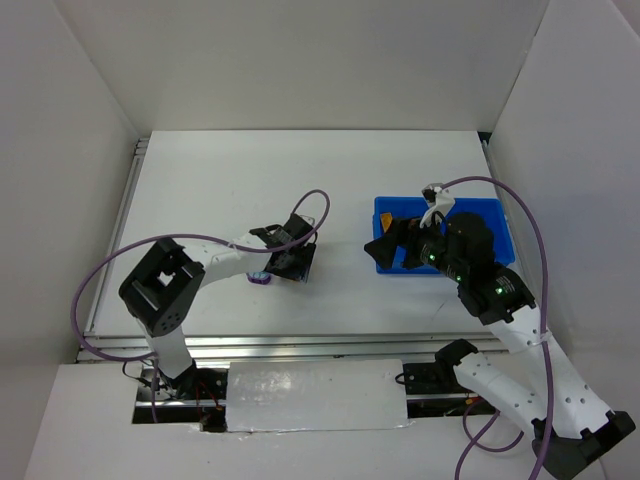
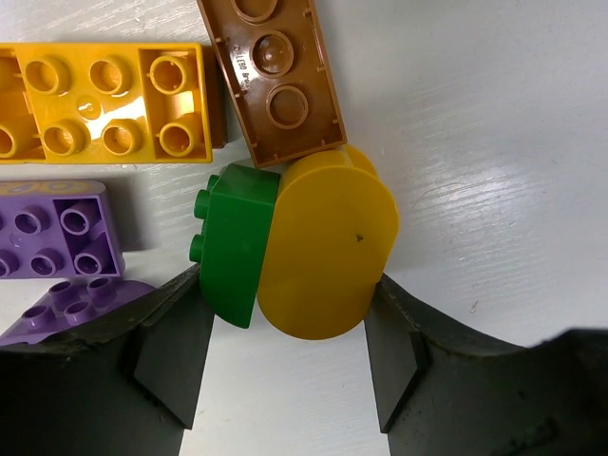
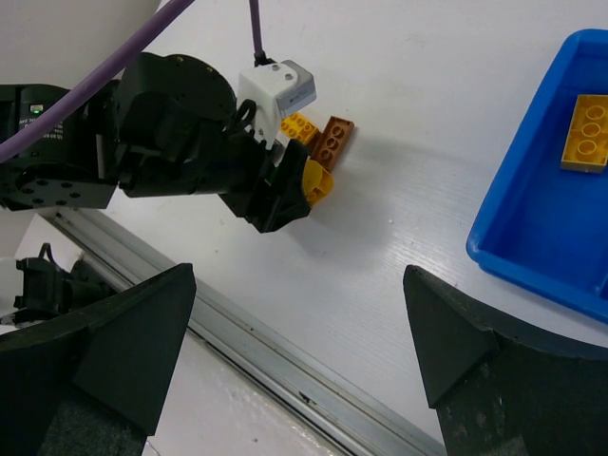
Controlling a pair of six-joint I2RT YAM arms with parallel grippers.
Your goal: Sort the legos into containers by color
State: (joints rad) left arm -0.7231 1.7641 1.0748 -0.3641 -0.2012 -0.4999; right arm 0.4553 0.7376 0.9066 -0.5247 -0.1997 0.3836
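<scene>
In the left wrist view a rounded yellow lego and a green lego lie side by side on the white table, their near ends between my left gripper's open fingers, which stand close against both. Beyond them lie a brown lego, an orange-yellow lego and two purple legos. From above, the left gripper covers this pile; one purple lego shows. My right gripper is open and empty above the table, at the left edge of the blue tray, which holds an orange-yellow lego.
The tray sits right of centre, partly under the right arm. An aluminium rail runs along the table's near edge. White walls enclose the table on three sides. The left arm's purple cable loops above its wrist.
</scene>
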